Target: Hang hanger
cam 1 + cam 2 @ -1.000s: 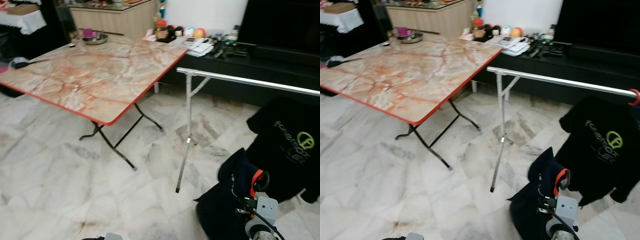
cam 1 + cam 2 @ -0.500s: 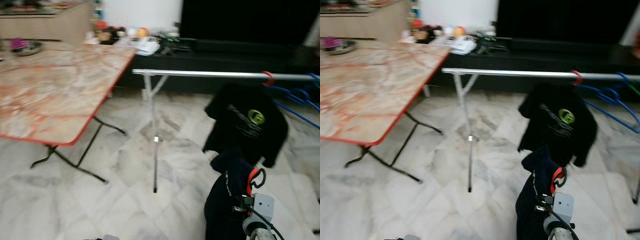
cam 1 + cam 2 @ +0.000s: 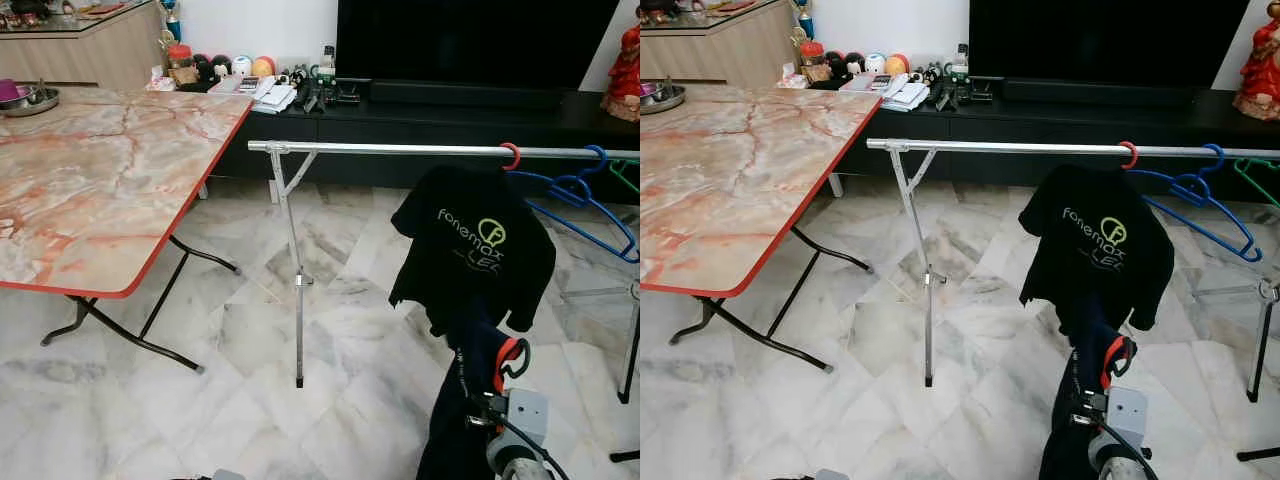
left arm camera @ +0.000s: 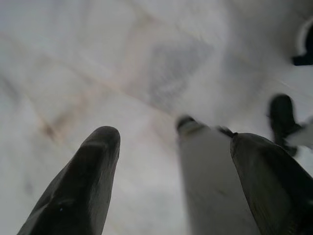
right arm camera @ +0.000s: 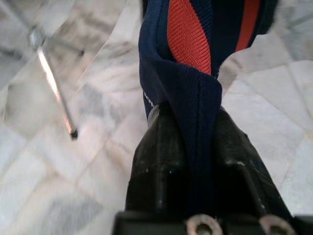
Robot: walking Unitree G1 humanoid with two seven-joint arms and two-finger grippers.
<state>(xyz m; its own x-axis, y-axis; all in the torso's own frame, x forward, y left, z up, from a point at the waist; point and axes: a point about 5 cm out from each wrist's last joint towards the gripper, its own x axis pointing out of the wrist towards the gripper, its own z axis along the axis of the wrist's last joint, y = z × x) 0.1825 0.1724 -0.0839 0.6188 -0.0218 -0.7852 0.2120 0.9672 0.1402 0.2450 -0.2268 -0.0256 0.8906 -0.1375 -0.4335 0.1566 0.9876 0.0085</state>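
A long silver metal clothes rail on thin legs stands across the marble floor, beside a folding marble-pattern counter with a red edge. On the rail hangs a black T-shirt with a green logo by a red hook, and near it 1 empty blue plastic hanger. Low in front, the right claw is clenched on a navy garment with red stripes, which sits on a hanger, well below the rail. The left claw is released and points at the floor. The step seems to be the carry to the rail. Next, the hook must rise above the bar and come down on a free part.
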